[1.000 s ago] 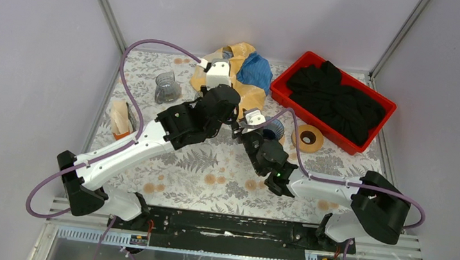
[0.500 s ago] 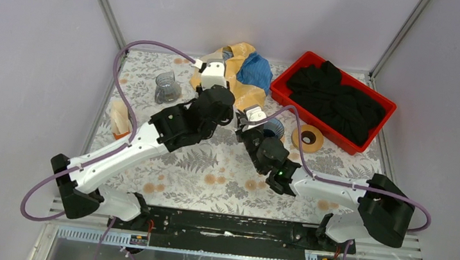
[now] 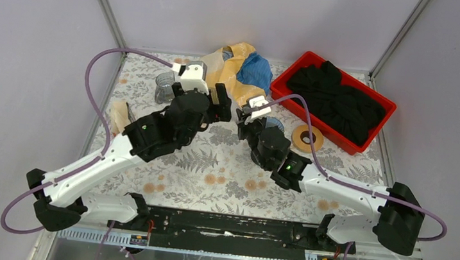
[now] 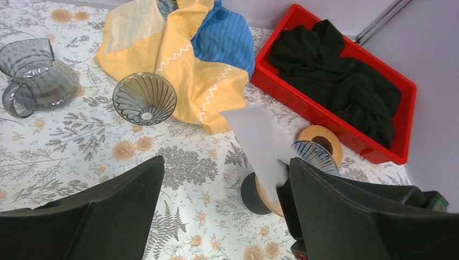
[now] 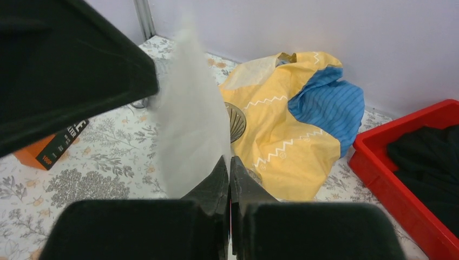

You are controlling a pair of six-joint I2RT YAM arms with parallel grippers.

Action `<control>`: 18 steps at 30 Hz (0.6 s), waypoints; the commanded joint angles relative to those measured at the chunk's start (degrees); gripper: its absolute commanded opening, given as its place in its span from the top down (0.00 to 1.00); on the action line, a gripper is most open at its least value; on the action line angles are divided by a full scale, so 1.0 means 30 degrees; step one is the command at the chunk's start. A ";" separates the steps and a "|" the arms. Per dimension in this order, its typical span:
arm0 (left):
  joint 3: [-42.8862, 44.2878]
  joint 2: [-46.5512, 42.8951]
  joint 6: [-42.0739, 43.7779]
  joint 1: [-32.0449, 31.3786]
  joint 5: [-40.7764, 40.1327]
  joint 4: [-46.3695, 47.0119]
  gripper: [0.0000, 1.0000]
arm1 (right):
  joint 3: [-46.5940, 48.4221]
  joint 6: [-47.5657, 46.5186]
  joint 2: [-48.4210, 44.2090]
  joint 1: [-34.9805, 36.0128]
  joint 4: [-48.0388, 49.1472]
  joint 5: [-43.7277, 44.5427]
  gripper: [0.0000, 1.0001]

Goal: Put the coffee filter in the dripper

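Right gripper (image 5: 229, 165) pinched tight on the white paper cone filter (image 5: 189, 124), held aloft, left gripper (image 4: 226, 162) gaping empty: mid-carry, and next it needs lowering point-first into what looks like the smoky ribbed glass dripper (image 4: 144, 99) beside the yellow cloth (image 4: 184, 65).

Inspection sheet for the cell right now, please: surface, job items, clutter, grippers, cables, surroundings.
Surface: floral table cover, no spills seen.
Job's things: white paper filter held in the air; glass dripper standing empty on the table.
Clutter: yellow and blue cloth; red bin of black cloth; glass jug; tape roll; second ribbed cone; orange box.
Grippers: left gripper open, empty; right gripper shut on the filter.
Cables: one purple cable arcs from each wrist; no snag seen.
Surroundings: plain grey walls, metal corner posts.
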 commanded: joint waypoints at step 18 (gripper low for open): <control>-0.2258 -0.2129 0.0430 -0.0023 0.3899 0.3792 0.00 | 0.8536 0.4271 -0.1124 0.0121 -1.7768 0.1670 1.00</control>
